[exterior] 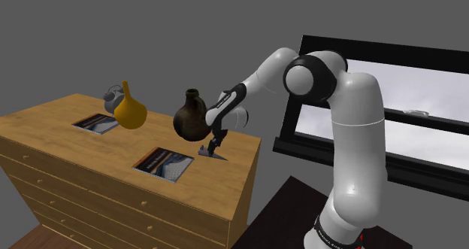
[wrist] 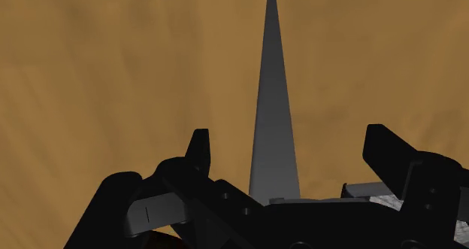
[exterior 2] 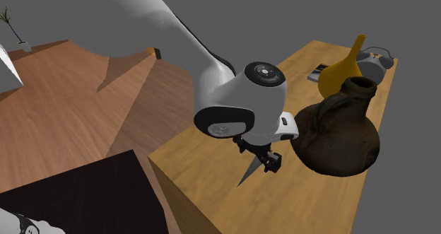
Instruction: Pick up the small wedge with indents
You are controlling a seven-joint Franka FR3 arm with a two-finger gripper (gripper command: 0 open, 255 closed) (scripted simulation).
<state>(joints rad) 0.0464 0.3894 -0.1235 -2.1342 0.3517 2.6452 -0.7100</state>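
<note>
Grey wedge [wrist: 272, 112] between parted fingers [wrist: 198, 146], wooden dresser [exterior: 68, 132]

One grey wedge [wrist: 272, 119], one dark brown jug [exterior: 191, 116], one yellow vase [exterior: 129, 110], one grey alarm clock, two magazines [exterior: 97, 123] [exterior: 164, 163], one worktop [exterior: 52, 127].
</note>
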